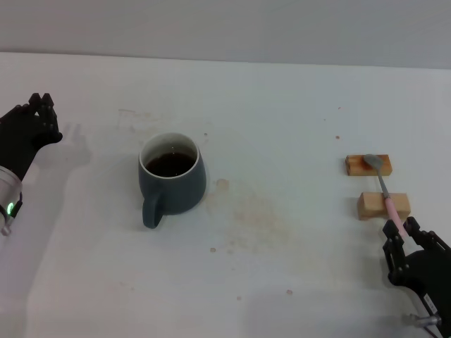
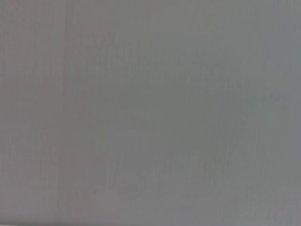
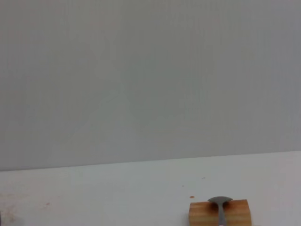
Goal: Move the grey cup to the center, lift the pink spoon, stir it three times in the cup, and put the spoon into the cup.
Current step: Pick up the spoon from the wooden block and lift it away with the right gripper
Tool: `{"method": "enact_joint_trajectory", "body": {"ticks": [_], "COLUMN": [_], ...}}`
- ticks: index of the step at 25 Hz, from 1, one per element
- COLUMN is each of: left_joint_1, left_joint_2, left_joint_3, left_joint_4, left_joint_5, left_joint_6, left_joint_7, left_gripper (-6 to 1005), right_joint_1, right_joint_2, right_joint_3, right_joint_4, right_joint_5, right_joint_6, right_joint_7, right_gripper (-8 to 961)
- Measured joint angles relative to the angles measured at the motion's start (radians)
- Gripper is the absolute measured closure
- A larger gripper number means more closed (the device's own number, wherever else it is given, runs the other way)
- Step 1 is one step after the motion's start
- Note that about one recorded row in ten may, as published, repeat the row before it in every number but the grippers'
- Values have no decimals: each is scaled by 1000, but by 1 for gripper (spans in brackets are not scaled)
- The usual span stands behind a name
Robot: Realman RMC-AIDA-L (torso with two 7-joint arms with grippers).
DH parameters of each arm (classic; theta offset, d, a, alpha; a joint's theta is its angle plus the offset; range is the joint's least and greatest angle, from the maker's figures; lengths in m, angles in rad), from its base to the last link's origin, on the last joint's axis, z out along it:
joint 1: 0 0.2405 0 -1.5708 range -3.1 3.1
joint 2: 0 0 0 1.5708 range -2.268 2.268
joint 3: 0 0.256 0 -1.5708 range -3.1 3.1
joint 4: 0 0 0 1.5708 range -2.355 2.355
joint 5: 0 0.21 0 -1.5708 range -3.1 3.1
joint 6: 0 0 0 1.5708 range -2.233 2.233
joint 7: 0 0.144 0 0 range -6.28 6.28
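1. Nearest the head camera, the right gripper [image 1: 400,232] sits low at the table's near right corner, its dark fingers straddling the tail end of the pink spoon [image 1: 385,189]; whether they are clamped on the handle or merely parted around it, I cannot tell.
2. From that gripper the spoon runs straight away, its long axis pointing toward the far edge of the table [image 1: 282,105]: pale pink handle toward the gripper, silver bowl at the far end.
3. Two wooden blocks carry it. The handle crosses the near block [image 1: 370,205], and the bowl rests on the far block [image 1: 359,165], as the right wrist view also shows [image 3: 219,212].
4. Well off to the spoon's left stands the grey cup [image 1: 173,183], upright, dark liquid inside, its loop handle turned toward the robot. It looks roughly central already.
5. Far out on the left, the left gripper [image 1: 41,113] hangs above the table, apart from the cup; its fingers appear drawn together, holding nothing.
6. Judging by this layout, the right arm is plainly the nearer one to the spoon, and a lift would then need a long sideways carry leftward to reach the cup.
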Motion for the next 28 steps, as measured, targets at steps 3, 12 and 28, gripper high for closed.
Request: {"method": "enact_joint_trajectory", "body": {"ticks": [3, 12, 28], "left_joint_1": [4, 18, 35], "left_joint_2": [0, 0, -1], "left_joint_3": [0, 0, 16], "left_joint_4": [0, 0, -2], "left_joint_5": [2, 4, -1], "left_joint_6": [2, 11, 34], "left_joint_7": [-3, -30, -42], "left_gripper": [866, 866, 866], "right_joint_1": [0, 2, -1], "right_joint_2": [0, 0, 0], "right_joint_3": [4, 7, 4], "right_joint_4": [0, -1, -5], "right_joint_5": [-1, -4, -2], "right_joint_6": [0, 0, -2], "right_joint_7": [0, 0, 0], "right_gripper": [680, 684, 770]}}
